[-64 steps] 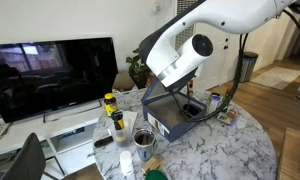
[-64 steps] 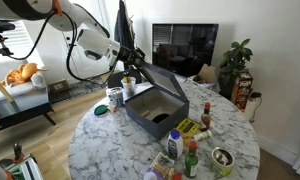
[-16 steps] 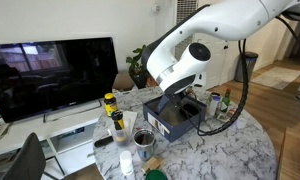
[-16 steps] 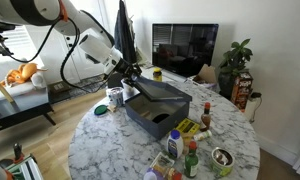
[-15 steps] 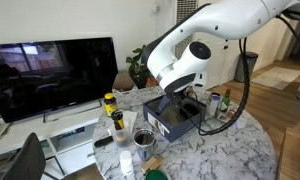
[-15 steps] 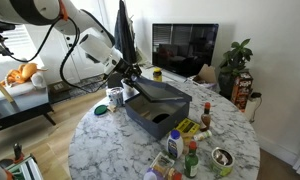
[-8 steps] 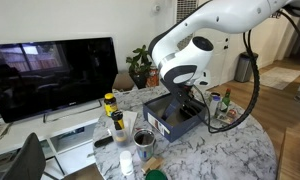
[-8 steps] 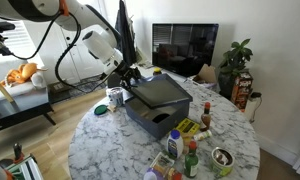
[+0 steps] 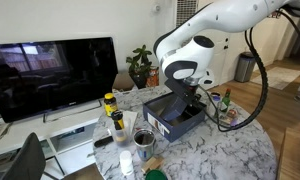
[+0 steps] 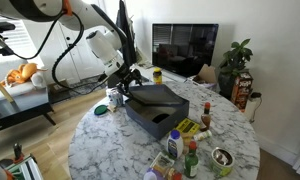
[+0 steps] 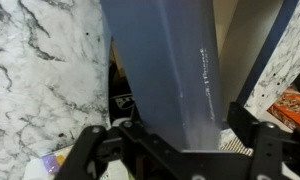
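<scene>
A dark grey-blue box (image 9: 174, 122) (image 10: 155, 112) stands on the round marble table (image 9: 225, 152) (image 10: 102, 140). Its hinged lid (image 10: 156, 96) (image 11: 165, 70) is lowered part way, still tilted over the box. My gripper (image 10: 128, 80) (image 9: 191, 97) hovers at the lid's free edge. In the wrist view my gripper (image 11: 173, 152) stands open, the black fingers (image 11: 92, 150) spread wide to either side of the lid panel, with small gaps showing. A dark item shows inside the box below the lid.
Yellow-capped bottles (image 9: 112, 110) and a metal cup (image 9: 143, 138) stand near the box. More sauce bottles (image 10: 186, 150), a snack box (image 10: 189, 127) and a mug (image 10: 114, 97) crowd the table. A television (image 9: 50, 75) (image 10: 185, 48) and a plant (image 10: 235, 60) stand behind.
The lid has come down from upright to a tilt over the box, my gripper following it. Within the last second the jaws have spread and let go of the lid's edge.
</scene>
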### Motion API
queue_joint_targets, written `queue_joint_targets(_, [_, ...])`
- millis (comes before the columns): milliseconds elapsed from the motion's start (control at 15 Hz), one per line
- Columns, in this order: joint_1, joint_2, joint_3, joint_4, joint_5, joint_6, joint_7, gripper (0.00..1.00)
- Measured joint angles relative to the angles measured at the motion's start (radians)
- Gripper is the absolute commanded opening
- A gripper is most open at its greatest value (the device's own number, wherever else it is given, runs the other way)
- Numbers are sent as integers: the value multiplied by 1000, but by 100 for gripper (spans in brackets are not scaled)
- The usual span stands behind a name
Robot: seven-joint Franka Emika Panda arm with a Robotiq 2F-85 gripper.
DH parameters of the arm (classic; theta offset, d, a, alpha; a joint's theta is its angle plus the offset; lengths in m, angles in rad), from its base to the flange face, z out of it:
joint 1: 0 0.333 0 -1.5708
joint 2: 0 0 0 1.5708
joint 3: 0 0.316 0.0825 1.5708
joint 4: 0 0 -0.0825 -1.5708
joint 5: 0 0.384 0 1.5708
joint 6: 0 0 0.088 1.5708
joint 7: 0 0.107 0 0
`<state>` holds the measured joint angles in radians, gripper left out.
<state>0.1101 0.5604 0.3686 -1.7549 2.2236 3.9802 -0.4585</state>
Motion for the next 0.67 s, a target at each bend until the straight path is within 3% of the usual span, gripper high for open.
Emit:
queue_joint_targets(133, [-13, 0, 5, 0, 20, 1, -39, 68])
queue_joint_targets(333, [-31, 0, 15, 0, 44, 3, -89, 45])
queue_joint_targets(400, [-37, 0, 18, 0, 52, 4, -104, 68])
queue_joint_targets(467, [-43, 0, 22, 1, 61, 4, -119, 81])
queue_joint_targets(533, [-49, 0, 27, 1, 72, 4, -135, 82])
queue_joint_targets(667, [-62, 0, 34, 3, 92, 5, -164, 94])
